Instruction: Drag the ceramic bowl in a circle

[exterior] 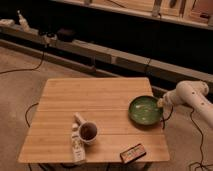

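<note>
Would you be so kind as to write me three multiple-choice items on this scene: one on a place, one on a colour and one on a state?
1. Where on the table is the ceramic bowl?
A. By the right edge, as the camera sees it
B. At the front left corner
C. In the middle of the far edge

2. What colour is the ceramic bowl?
A. White
B. Green
C. Red

3. How does the mug stand?
A. On its side
B. Upside down
C. Upright, mouth up

Answers:
1 A: the bowl sits by the table's right edge, with the gripper at its right rim.
2 B: its inside is glossy green.
3 C: its dark contents show through the open top.
</note>
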Controlling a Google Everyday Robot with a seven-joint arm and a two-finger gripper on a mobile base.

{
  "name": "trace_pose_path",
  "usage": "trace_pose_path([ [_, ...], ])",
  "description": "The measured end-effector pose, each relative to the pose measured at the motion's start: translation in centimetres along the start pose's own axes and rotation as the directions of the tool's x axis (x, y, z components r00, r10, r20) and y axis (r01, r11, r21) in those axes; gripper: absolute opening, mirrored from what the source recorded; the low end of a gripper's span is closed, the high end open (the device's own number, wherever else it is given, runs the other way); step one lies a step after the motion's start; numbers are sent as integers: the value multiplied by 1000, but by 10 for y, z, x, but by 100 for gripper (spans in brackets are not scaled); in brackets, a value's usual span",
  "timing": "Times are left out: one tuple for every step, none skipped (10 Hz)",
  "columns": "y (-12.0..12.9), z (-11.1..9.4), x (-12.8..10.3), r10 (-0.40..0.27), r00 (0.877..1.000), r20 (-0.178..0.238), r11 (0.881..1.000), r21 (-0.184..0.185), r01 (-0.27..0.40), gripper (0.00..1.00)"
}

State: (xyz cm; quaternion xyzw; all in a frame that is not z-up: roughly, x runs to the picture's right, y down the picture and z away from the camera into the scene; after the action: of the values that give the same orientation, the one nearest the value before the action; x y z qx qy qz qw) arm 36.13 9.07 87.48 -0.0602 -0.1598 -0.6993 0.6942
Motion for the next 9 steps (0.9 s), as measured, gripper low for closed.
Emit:
trace_pose_path([
  [3, 4, 16, 24, 999, -26, 1000, -20, -25, 6],
  [3, 9, 31, 41, 998, -51, 998, -35, -43, 6],
  [-8, 13, 48, 43, 996, -74, 998, -37, -46, 6],
  [-25, 17, 55, 29, 996, -83, 999, -26, -32, 6],
  [-54, 23, 61, -4, 996, -89, 1000, 0, 4, 6],
  [-87, 29, 59, -42, 995, -91, 998, 34, 45, 6],
  [-126, 34, 54, -89, 989, -114, 992, 76, 98, 6],
  [-150, 36, 50, -121, 982, -145, 986, 100, 136, 6],
  [-180, 38, 42, -158, 971, -177, 974, 133, 183, 6],
])
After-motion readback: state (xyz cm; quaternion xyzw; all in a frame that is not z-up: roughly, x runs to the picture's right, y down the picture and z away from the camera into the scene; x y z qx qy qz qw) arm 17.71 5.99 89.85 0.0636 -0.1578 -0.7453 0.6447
